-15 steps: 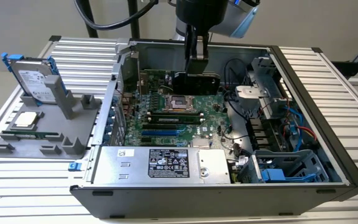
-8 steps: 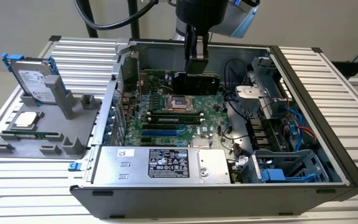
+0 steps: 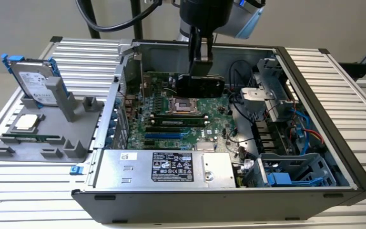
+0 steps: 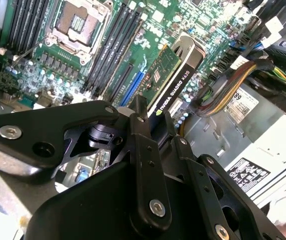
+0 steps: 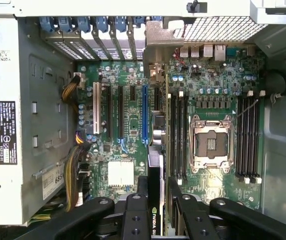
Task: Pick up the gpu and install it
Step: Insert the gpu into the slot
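black claw links sit closest, clamped tight on the middle of the gpu. card stands on edge over the motherboard inside the case, between blue slot and memory slots, long axis parallel to them, silver bracket end toward the case's rear wall.
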### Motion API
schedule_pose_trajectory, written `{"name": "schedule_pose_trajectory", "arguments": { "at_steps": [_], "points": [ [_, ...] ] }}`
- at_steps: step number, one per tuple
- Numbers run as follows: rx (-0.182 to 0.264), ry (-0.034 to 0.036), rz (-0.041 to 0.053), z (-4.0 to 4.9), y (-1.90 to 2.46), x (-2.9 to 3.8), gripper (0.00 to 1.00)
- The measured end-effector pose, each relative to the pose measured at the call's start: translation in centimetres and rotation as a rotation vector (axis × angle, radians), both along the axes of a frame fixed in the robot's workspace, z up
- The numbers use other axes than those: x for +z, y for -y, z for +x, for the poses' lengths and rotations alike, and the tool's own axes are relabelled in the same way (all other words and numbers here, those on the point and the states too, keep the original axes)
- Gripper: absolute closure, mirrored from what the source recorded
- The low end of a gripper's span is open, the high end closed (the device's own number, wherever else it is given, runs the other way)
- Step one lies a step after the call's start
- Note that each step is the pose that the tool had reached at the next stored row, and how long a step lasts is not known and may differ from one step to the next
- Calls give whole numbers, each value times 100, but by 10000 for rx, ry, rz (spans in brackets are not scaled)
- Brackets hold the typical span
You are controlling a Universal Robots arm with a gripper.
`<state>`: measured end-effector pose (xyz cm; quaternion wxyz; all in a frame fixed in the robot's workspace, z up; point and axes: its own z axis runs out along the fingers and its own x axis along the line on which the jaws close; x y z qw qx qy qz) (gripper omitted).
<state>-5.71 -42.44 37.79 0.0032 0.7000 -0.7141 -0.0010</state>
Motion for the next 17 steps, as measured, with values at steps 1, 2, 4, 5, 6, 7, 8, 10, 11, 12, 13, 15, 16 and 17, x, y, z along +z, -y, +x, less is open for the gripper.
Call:
{"name": "schedule_pose_trajectory", "arguments": {
  "at_steps": [1, 2, 4, 5, 6, 7, 8, 10, 11, 12, 13, 15, 16, 17],
  "points": [
    [1, 0, -16, 0, 0, -7, 100],
    [0, 0, -30, 0, 0, -14, 100],
    [0, 0, -64, 0, 0, -26, 100],
    [0, 0, -82, 0, 0, -33, 100],
    [0, 0, -101, 0, 0, -38, 100],
    [0, 0, -120, 0, 0, -45, 100],
    [0, 0, -140, 0, 0, -51, 100],
    [0, 0, -182, 0, 0, -62, 100],
    [0, 0, -203, 0, 0, -68, 100],
    [0, 0, -221, 0, 0, -73, 100],
    [0, 0, -241, 0, 0, -79, 100],
    [0, 0, -280, 0, 0, -90, 100],
    [0, 0, -297, 0, 0, -95, 100],
    [0, 0, -312, 0, 0, -99, 100]
  ]
}}
